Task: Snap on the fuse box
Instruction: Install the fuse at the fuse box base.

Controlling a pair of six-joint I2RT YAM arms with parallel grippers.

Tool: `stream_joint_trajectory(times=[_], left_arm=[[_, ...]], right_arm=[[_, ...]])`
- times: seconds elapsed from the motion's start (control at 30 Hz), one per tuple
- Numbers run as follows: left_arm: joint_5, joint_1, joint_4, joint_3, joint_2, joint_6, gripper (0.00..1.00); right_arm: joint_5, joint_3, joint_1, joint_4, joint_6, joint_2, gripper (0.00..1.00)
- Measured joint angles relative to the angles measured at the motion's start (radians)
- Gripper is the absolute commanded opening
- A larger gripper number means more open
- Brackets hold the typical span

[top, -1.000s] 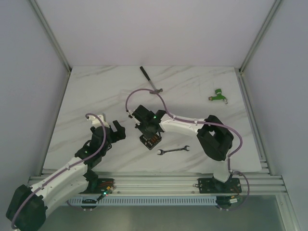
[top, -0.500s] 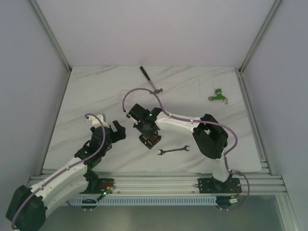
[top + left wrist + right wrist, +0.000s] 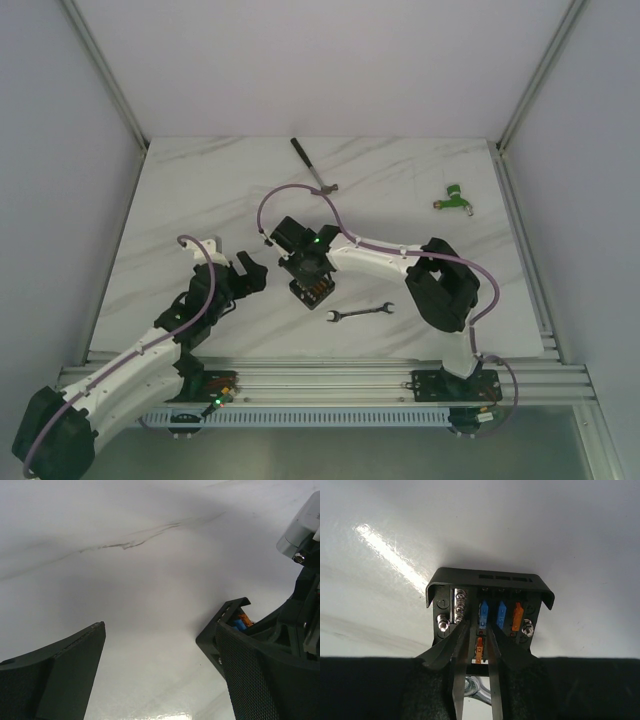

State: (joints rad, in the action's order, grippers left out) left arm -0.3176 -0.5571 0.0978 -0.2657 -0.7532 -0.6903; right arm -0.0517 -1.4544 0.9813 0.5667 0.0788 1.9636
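While you watch the overhead view, note that the fuse box [image 3: 312, 291] sits on the white marbled table [image 3: 180, 190] near its middle, between the 2 arms and just beside a small open-ended wrench [image 3: 360, 313] that lies on its right. The right gripper [image 3: 305, 272] hangs directly over the box, pointing down into it.

From the right wrist camera you see the box [image 3: 490, 580] open, with 2 blue fuses [image 3: 483, 611] and 1 orange one [image 3: 517, 614] standing in a row, and a strip of screws [image 3: 458, 605] at the left. The right gripper [image 3: 479, 630] has its jaws drawn almost together, and a second orange fuse [image 3: 479, 649] sits in the narrow slot between them. You cannot tell whether the pads actually pinch it.

Your left gripper [image 3: 245, 272] hovers just left of the box, apart from it. Its wrist camera shows the left gripper [image 3: 160, 630] spread wide and holding nothing, with a corner of the box [image 3: 225, 615] peeking past its right finger [image 3: 260, 675].
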Motion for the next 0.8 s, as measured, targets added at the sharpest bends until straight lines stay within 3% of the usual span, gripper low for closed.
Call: stream_joint_trajectory(times=[0.53, 0.8], left_arm=[[0.046, 0.000, 0.001, 0.000, 0.003, -0.039, 0.98], [0.135, 0.001, 0.103, 0.066, -0.055, -0.144, 0.76]], right_arm=[[-0.026, 0.000, -0.006, 0.002, 0.007, -0.030, 0.24], [-0.019, 0.000, -0.018, -0.003, 0.010, -0.033, 0.18]])
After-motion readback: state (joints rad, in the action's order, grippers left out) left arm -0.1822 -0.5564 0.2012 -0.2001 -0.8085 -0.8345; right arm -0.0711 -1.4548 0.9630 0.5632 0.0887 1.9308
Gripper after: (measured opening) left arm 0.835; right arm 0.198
